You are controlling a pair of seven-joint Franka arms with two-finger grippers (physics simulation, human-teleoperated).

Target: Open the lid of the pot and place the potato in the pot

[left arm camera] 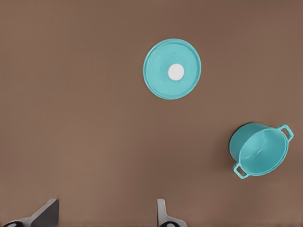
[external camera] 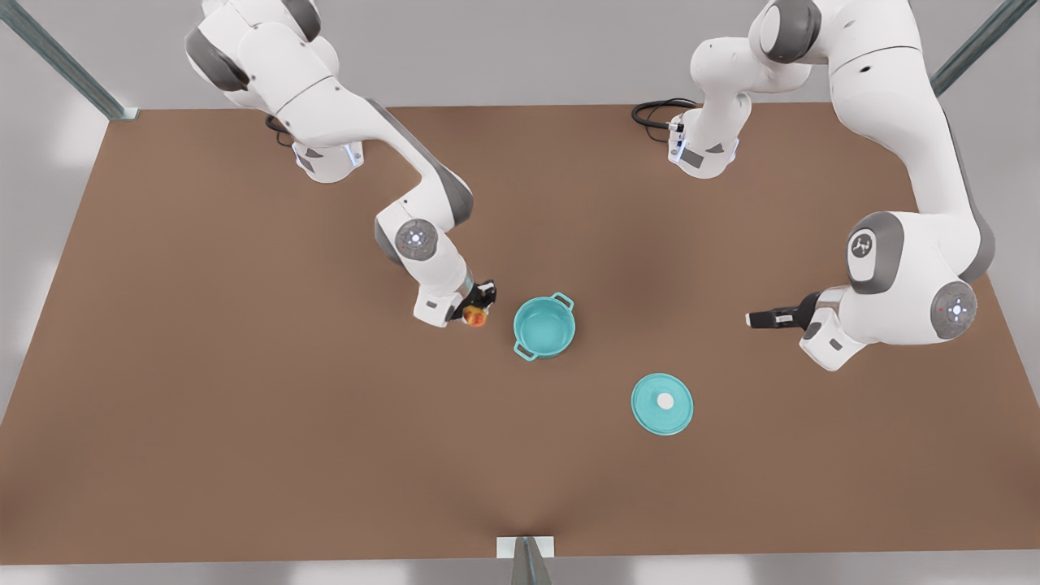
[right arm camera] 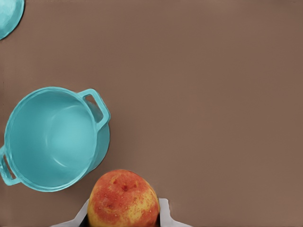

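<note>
Right gripper (external camera: 475, 313) is clenched on the potato (external camera: 474, 317), just beside the pot (external camera: 544, 327), on the front view's left of it. Pot stands uncovered on the brown table (external camera: 244, 406). Pot lid (external camera: 662, 403) lies flat near the pot, knob up. Left gripper (external camera: 751, 319) hangs spread and empty, well apart from the pot, nothing between.
</note>
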